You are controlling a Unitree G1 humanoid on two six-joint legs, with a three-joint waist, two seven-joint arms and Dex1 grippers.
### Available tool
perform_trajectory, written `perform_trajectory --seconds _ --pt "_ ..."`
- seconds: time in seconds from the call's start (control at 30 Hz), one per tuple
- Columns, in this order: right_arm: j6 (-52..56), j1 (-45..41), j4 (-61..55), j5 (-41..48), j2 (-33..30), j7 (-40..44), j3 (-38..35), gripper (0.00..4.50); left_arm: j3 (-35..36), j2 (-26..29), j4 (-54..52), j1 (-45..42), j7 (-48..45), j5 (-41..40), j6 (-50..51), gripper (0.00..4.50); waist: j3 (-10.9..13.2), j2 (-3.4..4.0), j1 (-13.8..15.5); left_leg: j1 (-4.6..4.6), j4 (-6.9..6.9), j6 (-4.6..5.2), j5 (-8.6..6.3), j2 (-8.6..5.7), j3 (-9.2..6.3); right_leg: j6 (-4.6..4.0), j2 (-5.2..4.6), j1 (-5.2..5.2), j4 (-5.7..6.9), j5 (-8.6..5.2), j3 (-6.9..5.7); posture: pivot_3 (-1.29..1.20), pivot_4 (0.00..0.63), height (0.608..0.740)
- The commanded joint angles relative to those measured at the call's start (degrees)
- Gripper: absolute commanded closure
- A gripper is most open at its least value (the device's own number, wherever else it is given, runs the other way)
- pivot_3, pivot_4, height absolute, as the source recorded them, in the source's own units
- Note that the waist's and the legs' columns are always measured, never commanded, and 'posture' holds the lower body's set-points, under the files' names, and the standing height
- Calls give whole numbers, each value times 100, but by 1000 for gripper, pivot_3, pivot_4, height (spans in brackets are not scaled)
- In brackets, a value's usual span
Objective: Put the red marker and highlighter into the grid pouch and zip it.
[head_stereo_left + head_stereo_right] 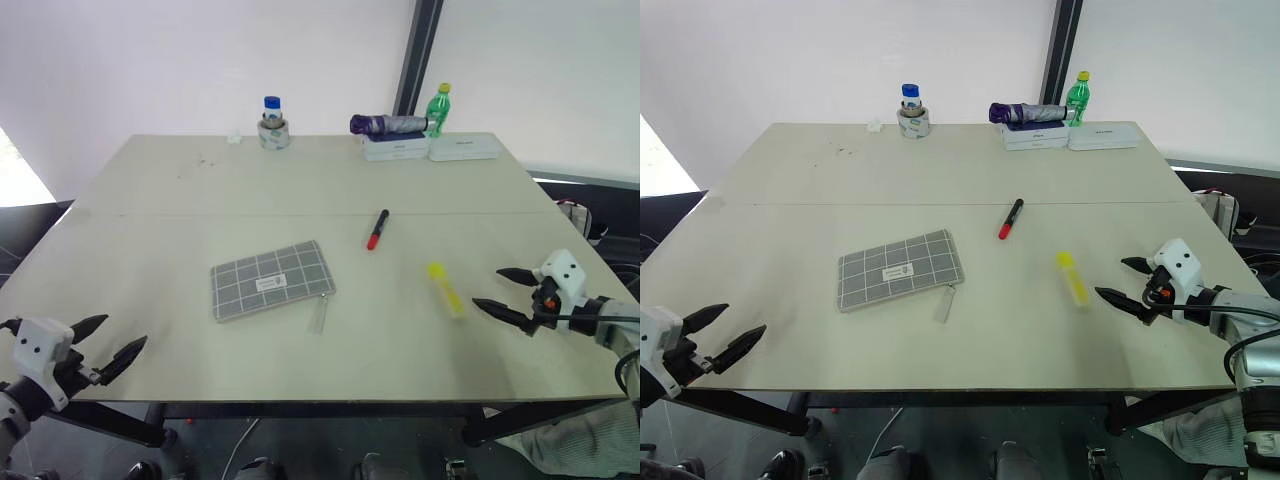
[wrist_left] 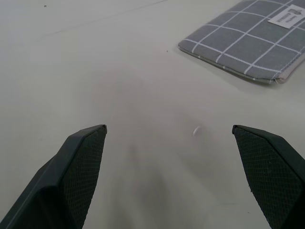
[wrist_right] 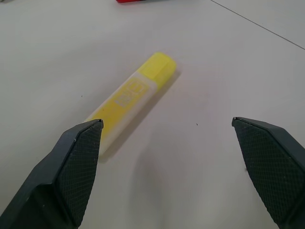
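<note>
My right gripper stands wide open and empty near the bench's right edge, just beside the stubby translucent yellow highlighter. My left gripper is wide open and empty too, at the front left corner. The flat grey grid-lined fabric pouch lies mid-bench, the slim black marker with red end behind it toward the right.

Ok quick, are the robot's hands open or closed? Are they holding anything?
Left gripper: open, holding nothing.
Right gripper: open, holding nothing, beside the highlighter.
</note>
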Motion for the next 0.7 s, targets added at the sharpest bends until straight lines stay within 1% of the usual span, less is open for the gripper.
perform_trajectory --seconds 0.03,0.2,0.7 --pt "-118 -99 11 48 -7 -58 -126 0 218 169 39 -141 -31 -13 -181 52 0 0 1 0 0 0 0 0 0 0 0 0 0 0 0 0 150 740" --pt "-123 -221 53 -3 57 -108 -14 0 86 245 49 -198 131 348 -421 52 0 0 -3 0 0 0 0 -1 1 0 0 1 0 0 0 0 150 740" --pt "-204 -388 89 -70 184 -188 110 0 69 237 19 -316 7 246 -393 52 0 0 2 0 0 0 0 1 2 0 -1 0 0 0 0 0 150 740"
